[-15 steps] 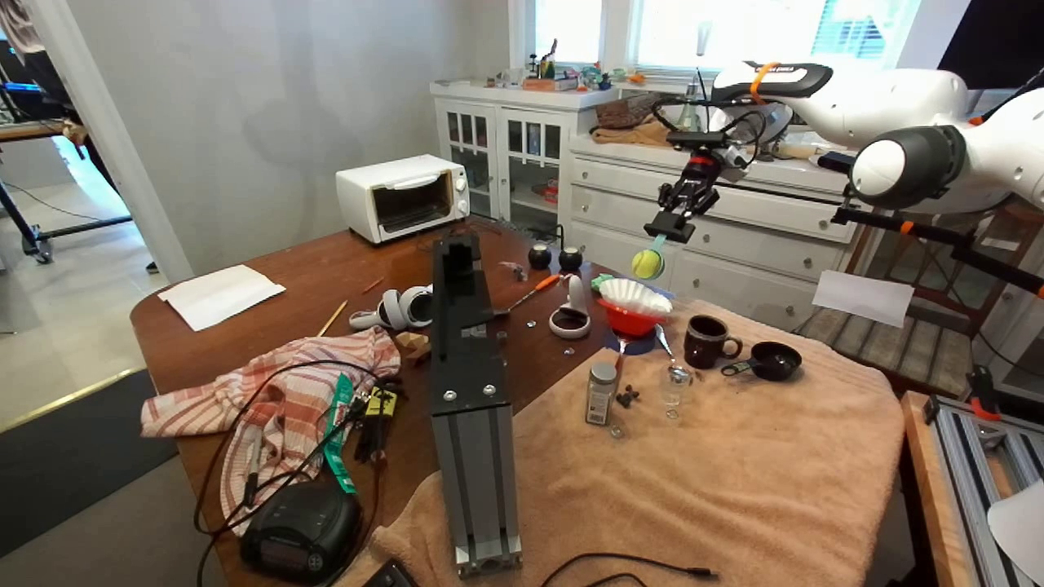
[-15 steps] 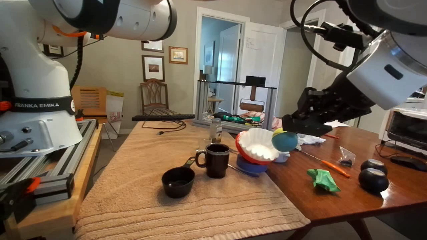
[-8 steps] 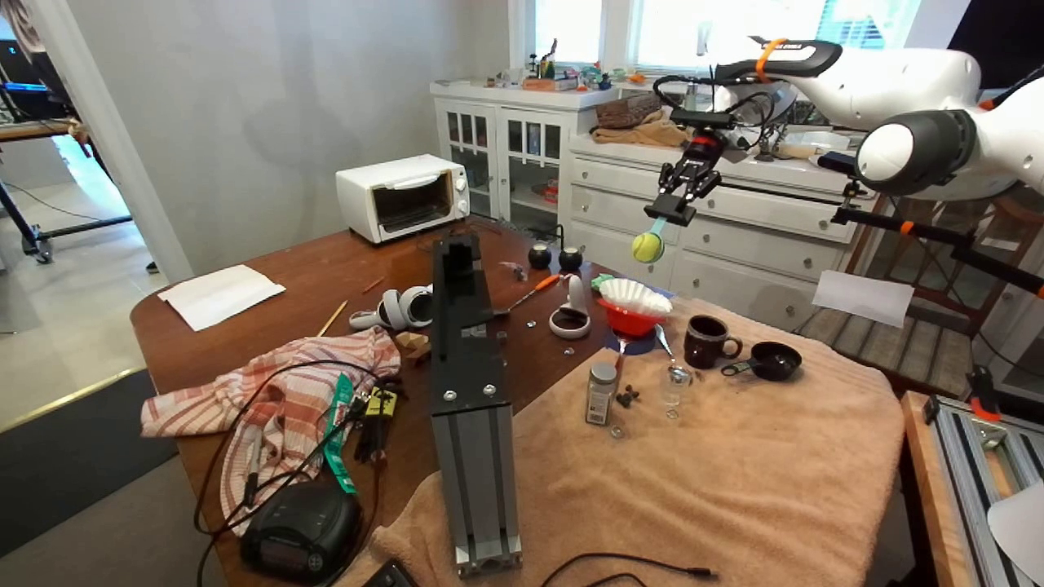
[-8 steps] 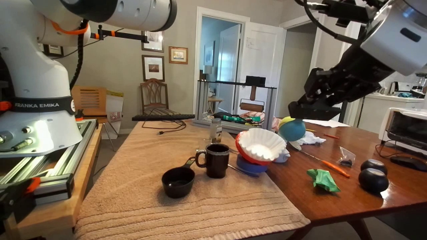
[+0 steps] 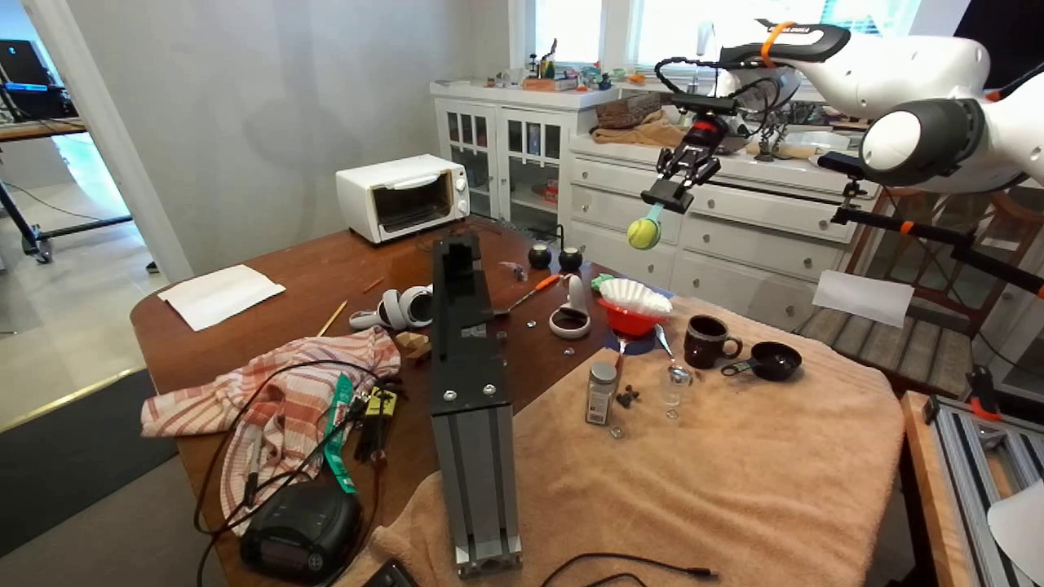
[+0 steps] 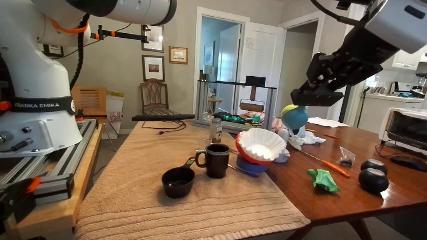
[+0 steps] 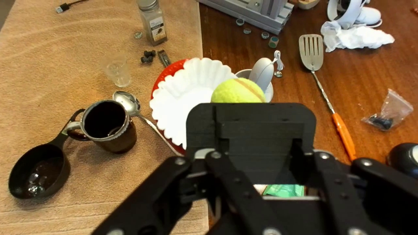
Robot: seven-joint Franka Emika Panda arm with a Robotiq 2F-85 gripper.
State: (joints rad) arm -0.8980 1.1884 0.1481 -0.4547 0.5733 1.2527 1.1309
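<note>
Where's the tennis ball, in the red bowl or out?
Out: both exterior views show the ball in mid-air beneath the gripper.

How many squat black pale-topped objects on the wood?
2, right of the green wrapper in an exterior view: front object and, partly behind it, rear object. Others may be hidden.

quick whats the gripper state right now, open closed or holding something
Gripper: partly open, holding a light blue strip that runs down to the yellow ball.
</note>
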